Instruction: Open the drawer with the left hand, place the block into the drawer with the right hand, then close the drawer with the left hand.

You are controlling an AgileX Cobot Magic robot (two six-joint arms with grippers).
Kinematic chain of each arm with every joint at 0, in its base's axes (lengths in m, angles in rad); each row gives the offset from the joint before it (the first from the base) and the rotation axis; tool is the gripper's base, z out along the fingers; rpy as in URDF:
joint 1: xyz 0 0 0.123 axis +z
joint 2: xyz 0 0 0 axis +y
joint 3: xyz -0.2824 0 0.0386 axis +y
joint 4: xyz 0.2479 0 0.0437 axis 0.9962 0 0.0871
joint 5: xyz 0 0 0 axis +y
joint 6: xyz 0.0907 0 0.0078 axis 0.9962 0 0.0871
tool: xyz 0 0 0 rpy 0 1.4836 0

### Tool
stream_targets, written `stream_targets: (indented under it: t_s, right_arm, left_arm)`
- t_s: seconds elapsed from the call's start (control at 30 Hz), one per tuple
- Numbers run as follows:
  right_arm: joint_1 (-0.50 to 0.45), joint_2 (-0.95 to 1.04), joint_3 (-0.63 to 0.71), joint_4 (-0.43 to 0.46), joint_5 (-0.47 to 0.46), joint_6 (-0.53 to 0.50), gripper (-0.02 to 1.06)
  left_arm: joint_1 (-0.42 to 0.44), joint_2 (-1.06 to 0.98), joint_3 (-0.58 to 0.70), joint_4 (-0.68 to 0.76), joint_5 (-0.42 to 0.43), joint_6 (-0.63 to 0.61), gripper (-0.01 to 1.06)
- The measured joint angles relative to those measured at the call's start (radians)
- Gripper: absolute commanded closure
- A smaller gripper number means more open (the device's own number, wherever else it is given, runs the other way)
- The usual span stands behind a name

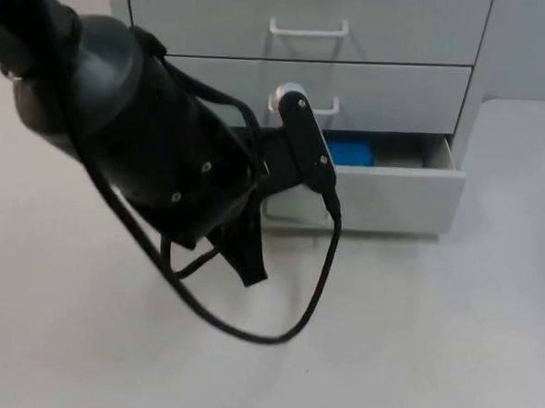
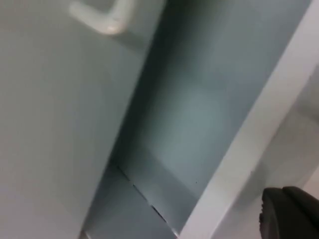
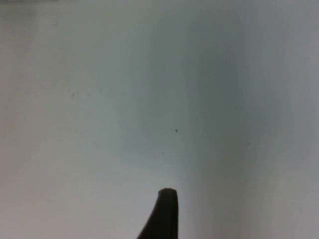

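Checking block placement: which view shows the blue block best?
The top view: the blue block lies inside the open bottom drawer, partly behind the left arm. The left wrist view gives drawer panels and a handle; the right wrist view gives bare table.

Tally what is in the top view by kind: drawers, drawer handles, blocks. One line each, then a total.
Drawers: 3, with the bottom drawer pulled open, the middle drawer and top drawer shut.
Drawer handles: 3 in sight, the top handle, the middle handle and the bottom handle.
Blocks: 1, the blue block inside the bottom drawer.
Total: 7.
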Motion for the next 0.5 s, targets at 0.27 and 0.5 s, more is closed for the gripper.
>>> stream_targets:
  t_s: [0.27,0.5]
  right_arm:
    - [0.000,0.000,0.000,0.000,-0.002,0.000,0.29]
    - [0.000,0.000,0.000,0.000,-0.004,0.000,0.29]
  left_arm:
    - [0.047,0.084,-0.116,0.000,-0.009,0.008,1.05]
    - [0.083,0.122,-0.185,0.000,-0.012,0.010,1.05]
